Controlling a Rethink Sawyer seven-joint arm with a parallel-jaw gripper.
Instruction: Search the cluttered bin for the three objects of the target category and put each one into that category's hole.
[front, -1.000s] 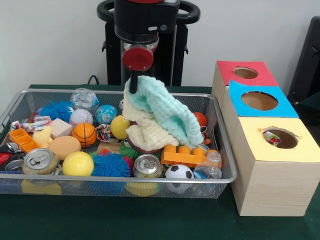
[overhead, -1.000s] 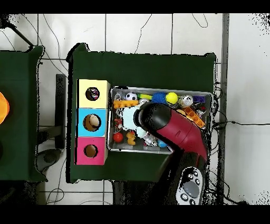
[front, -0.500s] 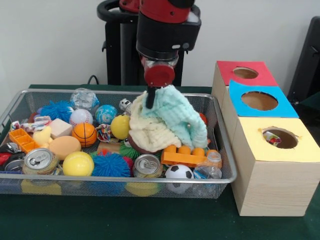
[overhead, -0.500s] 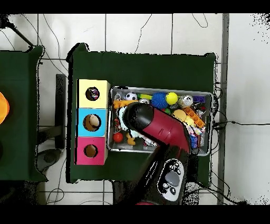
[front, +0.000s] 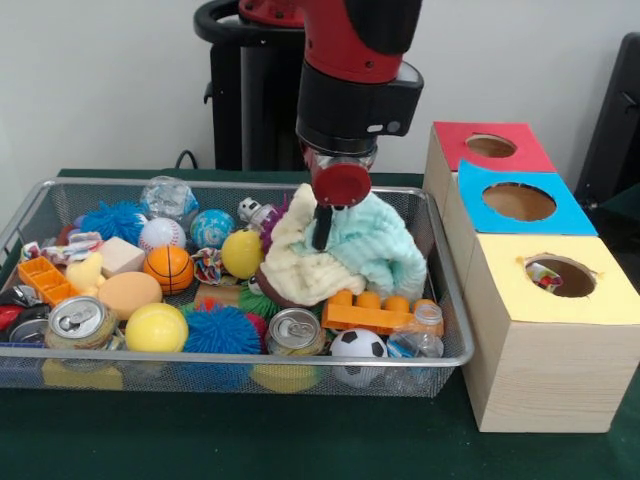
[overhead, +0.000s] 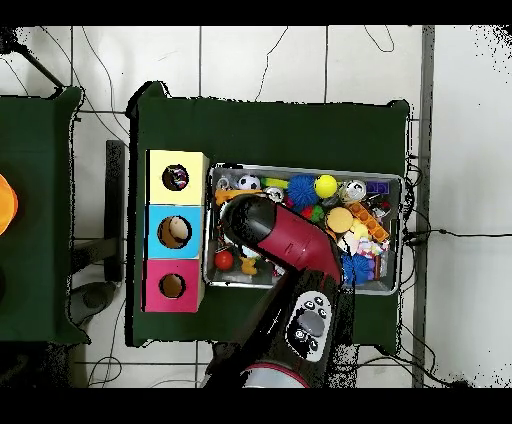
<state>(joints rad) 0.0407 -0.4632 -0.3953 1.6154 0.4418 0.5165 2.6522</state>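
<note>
End effector clamped on cloth bundle at right end of mesh bin, near boxes; cloth soft, light, drapes, may snag neighbours; best pinched at bunched top fold.

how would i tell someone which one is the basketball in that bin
Start at the wire bin left of the three boxes and look at its left half. The basketball sits behind the plain yellow ball, beside the tan block. It is the only orange ball with black seam lines.
</note>
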